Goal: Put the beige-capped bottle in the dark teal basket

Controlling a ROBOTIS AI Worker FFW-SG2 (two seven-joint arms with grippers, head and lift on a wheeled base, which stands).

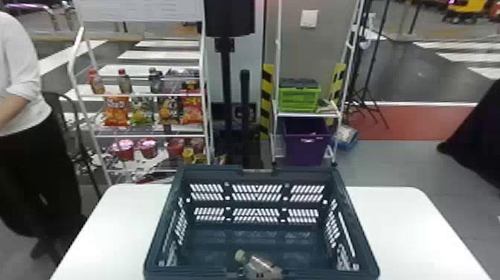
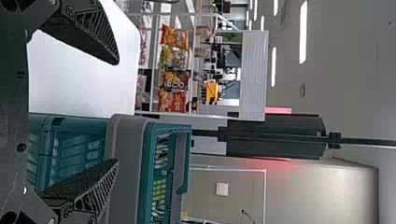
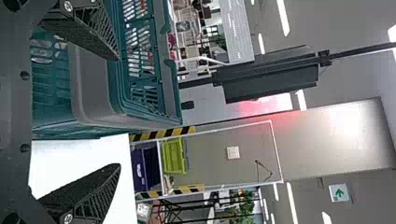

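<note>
Left claw (image 2: 117, 111) close to its wrist camera, fingers spread wide, nothing between them; one finger overlaps the basket's corner in that view, the other shows against white tabletop; touching or not, cannot tell. Right claw (image 3: 118, 112) likewise wide and empty, the basket's corner and the tabletop beyond it.

Dark teal basket (image 1: 357, 227) upright on the white surface (image 1: 401, 223); slotted walls, open top. Beige-capped bottle (image 1: 260, 265) inside it, beside the near wall; tilted, cap (image 1: 240, 255) toward the robot's left; its lower end hard to make out against the near rim.

Behind, on the left, a white rack (image 1: 141, 9): small bottles (image 1: 124, 82) on the upper shelf, snack bags (image 1: 116, 111) hanging below them, cups (image 1: 148, 148) lower down; behind, right of centre, a green crate (image 1: 297, 99) on a shelf above a purple bin (image 1: 303, 149); black stand (image 1: 226, 74) between the two.
</note>
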